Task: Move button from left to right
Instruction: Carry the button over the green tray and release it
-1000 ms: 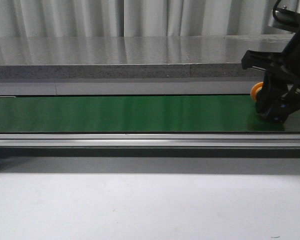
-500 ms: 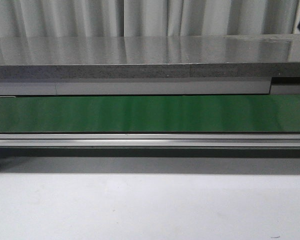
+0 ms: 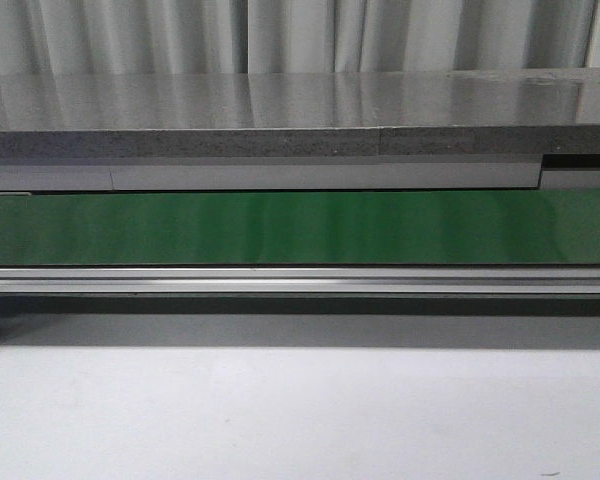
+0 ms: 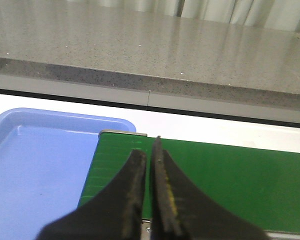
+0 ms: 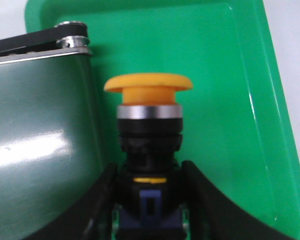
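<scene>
In the right wrist view my right gripper (image 5: 149,192) is shut on the button (image 5: 149,115). The button has a yellow-orange round head, a silver ring and a dark body with a bluish clip. It hangs over the bright green tray (image 5: 225,90), just past the end of the dark green conveyor belt (image 5: 40,130). In the left wrist view my left gripper (image 4: 149,150) is shut and empty over the belt's end (image 4: 230,180), next to a light blue tray (image 4: 35,165). Neither gripper nor the button shows in the front view.
The front view shows the long green belt (image 3: 300,227) with its metal rail (image 3: 300,280), a grey stone counter (image 3: 280,110) behind it and a white table (image 3: 300,410) in front. A belt roller (image 5: 72,40) sits at the green tray's corner.
In the front view my right gripper with the button lifted off the belt's right end and went out of the picture to the right.
</scene>
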You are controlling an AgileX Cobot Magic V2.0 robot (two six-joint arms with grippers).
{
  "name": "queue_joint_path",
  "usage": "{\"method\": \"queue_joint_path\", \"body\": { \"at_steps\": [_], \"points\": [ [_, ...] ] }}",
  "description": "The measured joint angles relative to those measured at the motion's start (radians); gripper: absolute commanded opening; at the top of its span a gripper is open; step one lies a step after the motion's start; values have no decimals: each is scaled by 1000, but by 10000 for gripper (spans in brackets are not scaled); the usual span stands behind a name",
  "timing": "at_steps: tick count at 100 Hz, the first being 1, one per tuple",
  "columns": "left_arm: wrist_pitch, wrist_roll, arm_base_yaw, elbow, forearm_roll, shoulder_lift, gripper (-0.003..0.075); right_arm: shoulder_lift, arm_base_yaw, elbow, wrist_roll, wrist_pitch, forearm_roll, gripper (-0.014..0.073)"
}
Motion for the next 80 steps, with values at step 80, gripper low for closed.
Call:
{"method": "queue_joint_path", "body": {
  "at_steps": [80],
  "points": [
    [0,0,0,0,0,0,5,261,-57,-2,0,-71,19,267]
  ]
}}
